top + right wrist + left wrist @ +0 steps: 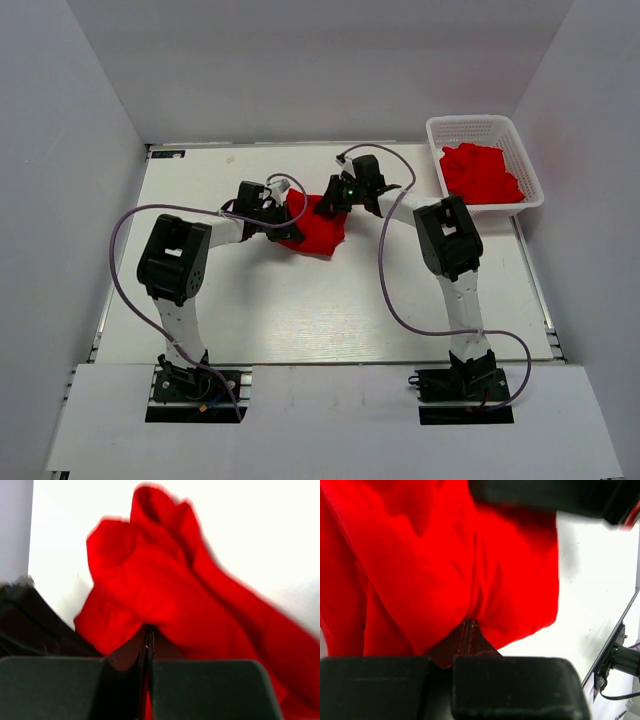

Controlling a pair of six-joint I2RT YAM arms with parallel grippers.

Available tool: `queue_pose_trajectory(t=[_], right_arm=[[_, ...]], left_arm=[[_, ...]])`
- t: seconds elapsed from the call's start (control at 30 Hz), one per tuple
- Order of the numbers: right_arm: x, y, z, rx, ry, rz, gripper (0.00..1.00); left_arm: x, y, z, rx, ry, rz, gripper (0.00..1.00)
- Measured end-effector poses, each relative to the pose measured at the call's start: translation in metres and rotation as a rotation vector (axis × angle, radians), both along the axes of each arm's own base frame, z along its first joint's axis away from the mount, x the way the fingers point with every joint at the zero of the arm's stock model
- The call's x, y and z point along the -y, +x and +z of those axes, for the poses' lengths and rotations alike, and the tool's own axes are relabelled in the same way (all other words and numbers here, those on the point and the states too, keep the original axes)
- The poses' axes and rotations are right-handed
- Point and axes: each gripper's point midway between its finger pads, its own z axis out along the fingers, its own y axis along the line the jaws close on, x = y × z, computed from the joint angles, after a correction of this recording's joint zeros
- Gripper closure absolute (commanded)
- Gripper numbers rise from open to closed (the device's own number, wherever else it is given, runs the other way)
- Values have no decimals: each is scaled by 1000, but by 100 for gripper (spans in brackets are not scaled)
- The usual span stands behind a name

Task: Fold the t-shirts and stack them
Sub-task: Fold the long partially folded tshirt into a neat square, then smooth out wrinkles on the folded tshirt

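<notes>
The left gripper (468,626) is pinched fully together on a fold of the plain bright red soft-cloth t-shirt (322,235), which lies crumpled at mid-table between the two arms; the right gripper (150,632) is likewise clamped tight on its other bunched side; further right, more red t-shirts (480,175) sit heaped in the white plastic lattice basket (484,128); each pinch looks shallow, so cloth may slip free or spread twisted on lifting; no brand, label or writing is readable.

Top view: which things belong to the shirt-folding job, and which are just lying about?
Job: loose t-shirt, pinched by left gripper and right gripper; piled t-shirts.
Lying about: white basket holding the pile; table.
</notes>
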Motion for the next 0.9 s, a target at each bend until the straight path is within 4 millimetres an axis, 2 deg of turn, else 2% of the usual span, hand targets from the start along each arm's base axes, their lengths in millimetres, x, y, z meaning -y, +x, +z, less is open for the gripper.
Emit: queue_pose_trajectory(t=[0.13,0.27,0.47,0.53,0.57,0.63,0.7,0.73,0.77,0.8,0.83,0.9], right_arm=[[3,23,6,36,12,-40,100],[16,47,14,78,10,-100,100],[33,73,37,154,21,-138,100],[37,69,40,168,9,-136,100],[40,63,43,167,-1,-134,100],[45,52,55,181,-14,-129,100],[50,39,78,213,-19,-119,100],[50,34,94,242,-13,-112,100],[51,29,114,282,1,-106,100],[51,24,130,311,16,-99,100],[50,19,145,343,35,-90,100],[49,8,162,379,61,-71,100]], left_arm=[[-2,-6,-7,-13,4,1,100],[-3,-10,-10,-20,8,0,100],[-5,-12,-10,-24,18,-7,100],[-7,-14,-5,-30,32,-8,86],[-9,-14,-1,-25,40,-8,70],[-12,-10,16,1,56,-4,59],[-14,4,48,71,65,16,59],[-14,16,72,130,62,26,63],[-14,28,91,191,59,34,76],[-13,42,119,261,42,46,76],[-12,55,144,329,31,52,86],[-10,75,179,427,5,58,96]])
